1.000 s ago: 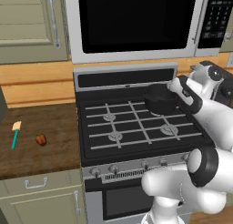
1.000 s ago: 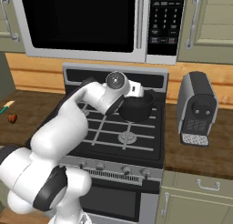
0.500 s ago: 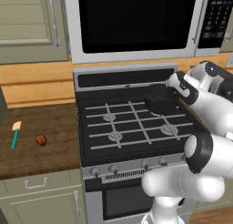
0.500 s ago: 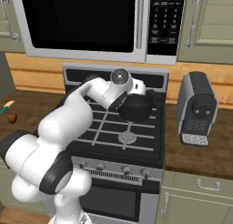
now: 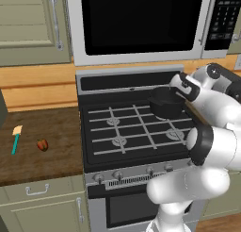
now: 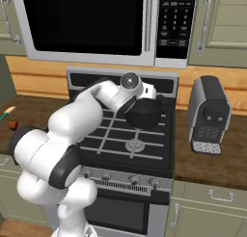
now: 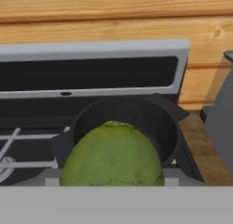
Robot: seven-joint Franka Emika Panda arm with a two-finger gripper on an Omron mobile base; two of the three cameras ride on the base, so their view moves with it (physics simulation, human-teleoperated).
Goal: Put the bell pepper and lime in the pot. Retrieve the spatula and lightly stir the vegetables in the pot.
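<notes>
Lime (image 7: 112,155): round, green, clamped between the fingers, poised just above the near rim of the pot (image 7: 157,123). Pot: black, on the far right burner of the stove (image 5: 122,132). Gripper (image 5: 181,85): at the pot's near rim. Bell pepper (image 5: 43,145): red-orange, on the brown table (image 5: 56,132) left of the stove. Spatula (image 5: 16,139): teal handle, cream blade, just left of the pepper, apart. Coffee machine (image 6: 209,115): right of the stove.

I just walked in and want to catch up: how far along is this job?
Nothing is finished. In hand: the gripper carries the lime just before the pot. Left: the bell pepper and spatula lie on the counter, then stirring.
</notes>
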